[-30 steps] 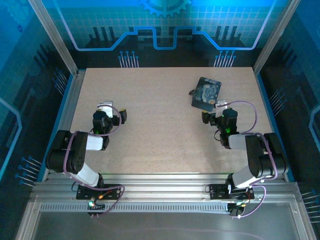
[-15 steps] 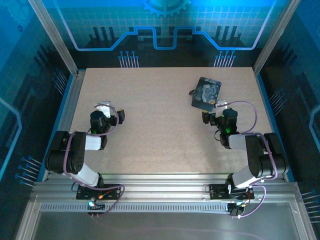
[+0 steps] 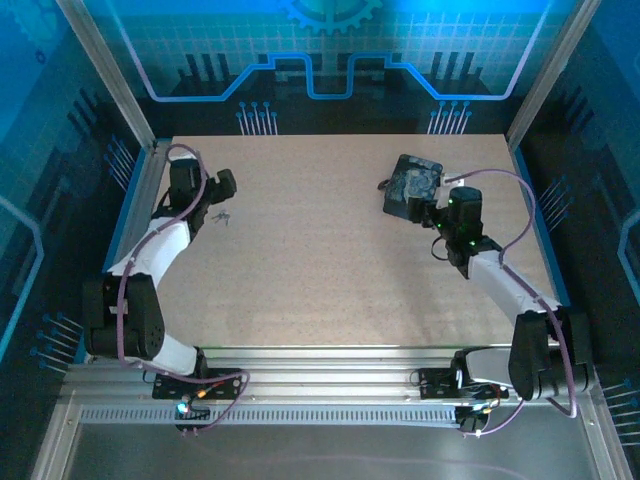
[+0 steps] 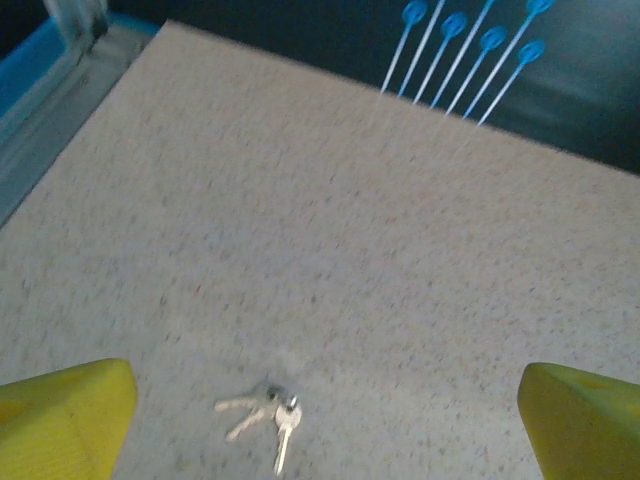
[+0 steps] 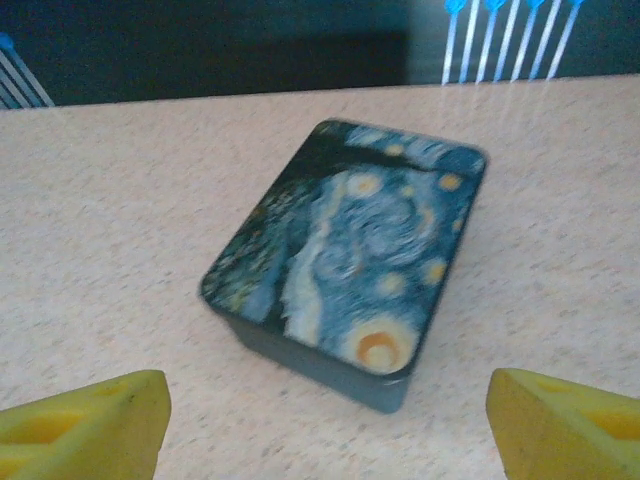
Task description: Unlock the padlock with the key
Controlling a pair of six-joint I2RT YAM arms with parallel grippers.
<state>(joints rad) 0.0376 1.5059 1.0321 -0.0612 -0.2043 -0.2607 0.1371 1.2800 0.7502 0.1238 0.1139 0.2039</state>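
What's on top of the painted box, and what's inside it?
Nothing rests on the box: its swirl-painted top is bare. It is shut, so whatever is inside is hidden.

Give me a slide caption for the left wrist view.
Open left gripper poised above a small bunch of keys on the speckled table.

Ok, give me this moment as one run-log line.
left gripper: open, near keys | right gripper: open, facing painted box | held: nothing
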